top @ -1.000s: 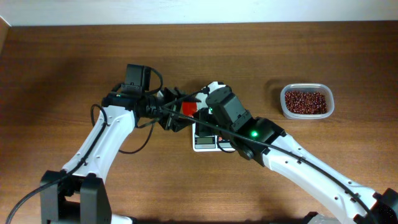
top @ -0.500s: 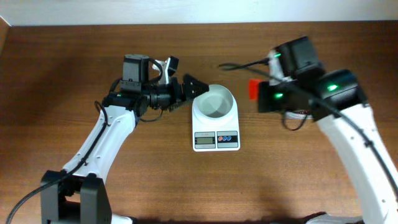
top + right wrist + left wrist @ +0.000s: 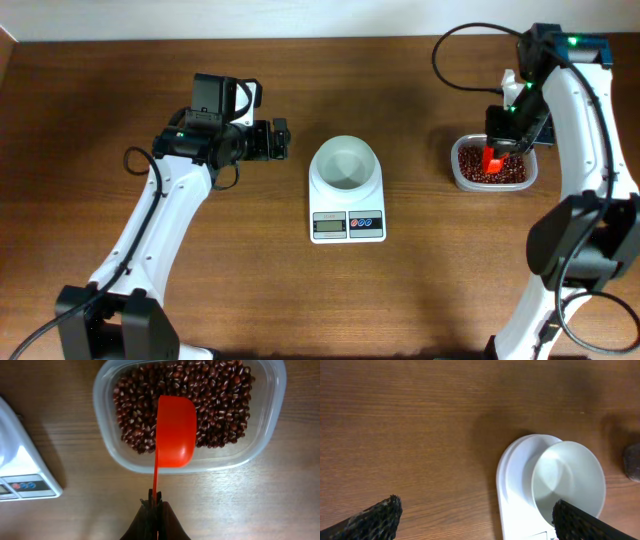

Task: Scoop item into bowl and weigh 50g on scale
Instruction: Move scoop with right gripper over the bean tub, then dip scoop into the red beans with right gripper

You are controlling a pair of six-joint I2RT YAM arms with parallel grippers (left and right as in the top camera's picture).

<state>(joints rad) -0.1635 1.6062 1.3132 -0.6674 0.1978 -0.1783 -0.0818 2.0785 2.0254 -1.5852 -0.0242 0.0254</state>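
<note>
The white bowl point(image 3: 346, 164) stands empty on the white scale point(image 3: 347, 224) at the table's middle; both also show in the left wrist view, bowl point(image 3: 568, 480) on scale point(image 3: 517, 505). The reddish-brown beans point(image 3: 490, 164) fill a clear tub point(image 3: 456, 176) at the right; in the right wrist view the beans point(image 3: 220, 400) lie in the tub point(image 3: 105, 390). My right gripper point(image 3: 156, 502) is shut on the handle of a red scoop point(image 3: 175, 430), whose empty cup is over the beans. My left gripper point(image 3: 280, 139) is open and empty, left of the bowl.
The scale's corner with its coloured buttons point(image 3: 22, 485) shows at the left of the right wrist view. Bare wooden table point(image 3: 200, 300) lies around the scale. A white wall edge point(image 3: 300, 20) runs along the back.
My right arm swung from over the scale to the tub at the right, carrying the red scoop. My left gripper drew back left, away from the bowl.
</note>
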